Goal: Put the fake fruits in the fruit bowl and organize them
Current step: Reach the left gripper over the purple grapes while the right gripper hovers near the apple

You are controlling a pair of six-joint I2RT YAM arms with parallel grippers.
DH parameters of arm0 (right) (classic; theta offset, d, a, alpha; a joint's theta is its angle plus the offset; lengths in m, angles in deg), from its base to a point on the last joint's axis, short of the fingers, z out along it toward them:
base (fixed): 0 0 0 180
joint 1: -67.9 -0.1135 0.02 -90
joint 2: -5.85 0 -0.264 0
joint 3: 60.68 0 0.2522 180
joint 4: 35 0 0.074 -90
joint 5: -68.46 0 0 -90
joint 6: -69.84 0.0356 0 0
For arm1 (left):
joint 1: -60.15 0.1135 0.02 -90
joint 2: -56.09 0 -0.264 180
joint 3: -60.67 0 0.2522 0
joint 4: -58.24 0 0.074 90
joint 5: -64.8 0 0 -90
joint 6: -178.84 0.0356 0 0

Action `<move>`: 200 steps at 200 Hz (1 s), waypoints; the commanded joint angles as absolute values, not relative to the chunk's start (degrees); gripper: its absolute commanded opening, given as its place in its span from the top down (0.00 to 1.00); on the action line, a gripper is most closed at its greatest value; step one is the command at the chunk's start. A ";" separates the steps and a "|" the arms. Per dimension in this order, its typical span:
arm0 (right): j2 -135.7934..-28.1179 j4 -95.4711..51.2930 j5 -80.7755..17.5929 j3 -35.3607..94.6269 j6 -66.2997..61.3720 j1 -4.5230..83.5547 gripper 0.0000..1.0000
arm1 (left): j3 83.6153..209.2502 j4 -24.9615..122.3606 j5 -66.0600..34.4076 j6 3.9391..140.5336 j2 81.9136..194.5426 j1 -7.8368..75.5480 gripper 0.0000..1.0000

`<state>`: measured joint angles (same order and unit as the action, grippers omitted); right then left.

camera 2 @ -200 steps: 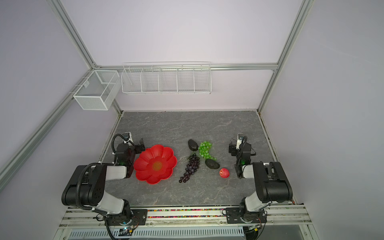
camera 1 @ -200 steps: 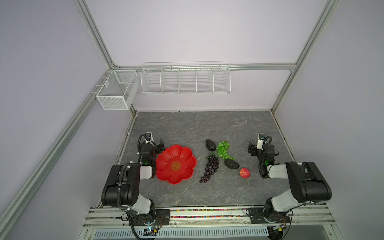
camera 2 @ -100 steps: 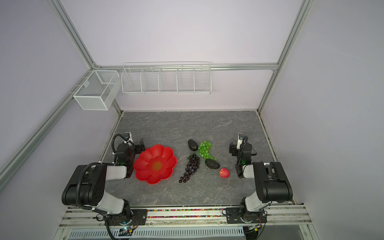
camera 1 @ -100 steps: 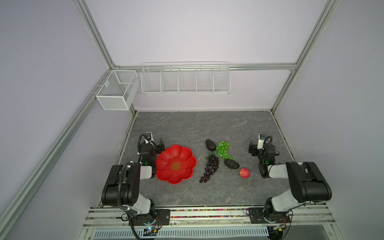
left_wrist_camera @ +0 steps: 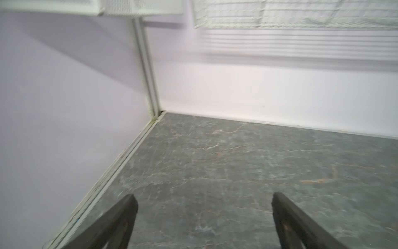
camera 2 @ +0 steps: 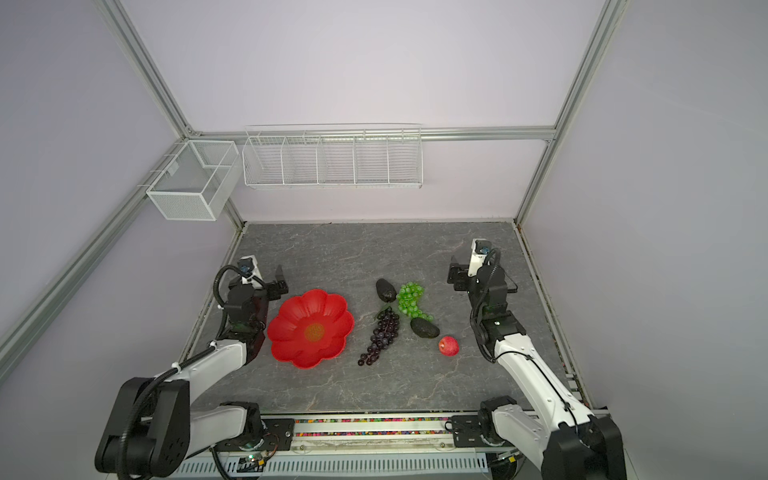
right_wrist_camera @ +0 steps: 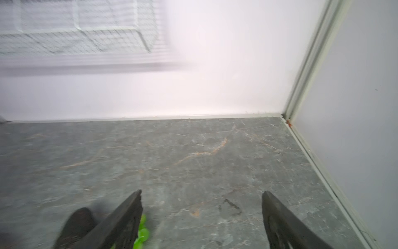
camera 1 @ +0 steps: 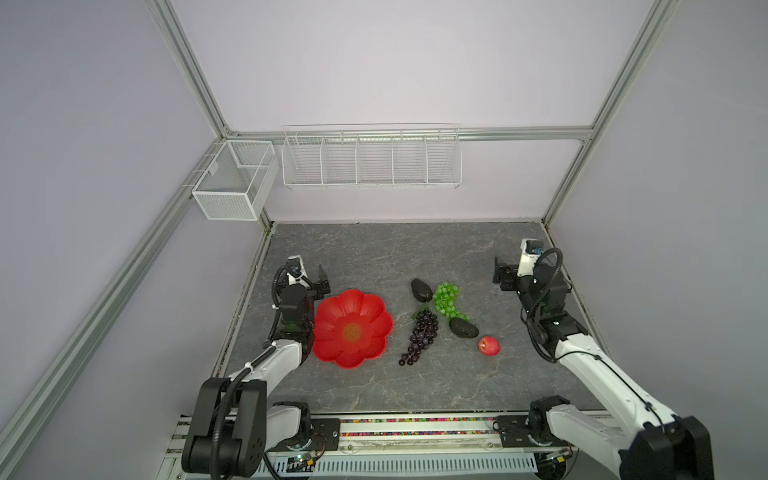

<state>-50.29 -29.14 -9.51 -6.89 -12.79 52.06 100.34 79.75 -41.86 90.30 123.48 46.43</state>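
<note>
Through the left wrist camera, the left gripper (left_wrist_camera: 204, 195) has its two dark fingers (left_wrist_camera: 116, 222) set wide apart, with only the grey marbled table (left_wrist_camera: 226, 155) between them. It points toward the back left corner, under the white wire baskets (left_wrist_camera: 280, 15). The picture is a little blurred.

Through the right wrist camera, the right gripper (right_wrist_camera: 201, 192) is also spread wide and holds nothing. It looks toward the back right corner. Behind one finger I see some balls of the green grape bunch (right_wrist_camera: 142, 234) and, beside them, a dark avocado (right_wrist_camera: 75, 224), both on the table.

In both top views the left arm (camera 1: 278, 361) (camera 2: 216, 365) is folded low at the front. Its forearm goes forward along the left edge, and its wrist stands just beside the red bowl (camera 1: 332, 320) (camera 2: 291, 324). The right arm (camera 1: 594, 365) (camera 2: 536, 374) stretches forward along the right edge, its wrist turned toward the back, well to the right of the green grape bunch (camera 1: 445, 297) (camera 2: 409, 299).

All the fruits lie on the table to the right of the bowl, not in it. The purple grape bunch (camera 1: 422, 336) (camera 2: 384, 332) is nearest the bowl but apart from it. The far avocado (camera 1: 421, 289) (camera 2: 385, 289) lies just beside the green grape bunch, and the near avocado (camera 1: 464, 328) (camera 2: 424, 327) lies at that bunch's front end. The apple (camera 1: 489, 345) (camera 2: 449, 345) is just beside the near avocado, not touching. The gold centre mark (camera 1: 352, 331) (camera 2: 315, 331) of the bowl is too small for me to read any writing.
</note>
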 commanded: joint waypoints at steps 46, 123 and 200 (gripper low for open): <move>-43.76 -25.91 -33.12 -16.89 -8.38 48.25 0.12 | 120.27 38.00 -34.43 84.87 125.26 24.51 0.11; -34.78 -19.55 -41.01 -20.43 -10.37 45.84 0.12 | 121.34 37.38 -33.65 71.65 135.64 6.93 0.27; -33.27 -25.72 -42.93 -22.41 -8.50 45.38 0.12 | 135.70 34.83 -35.85 59.41 153.11 2.21 0.30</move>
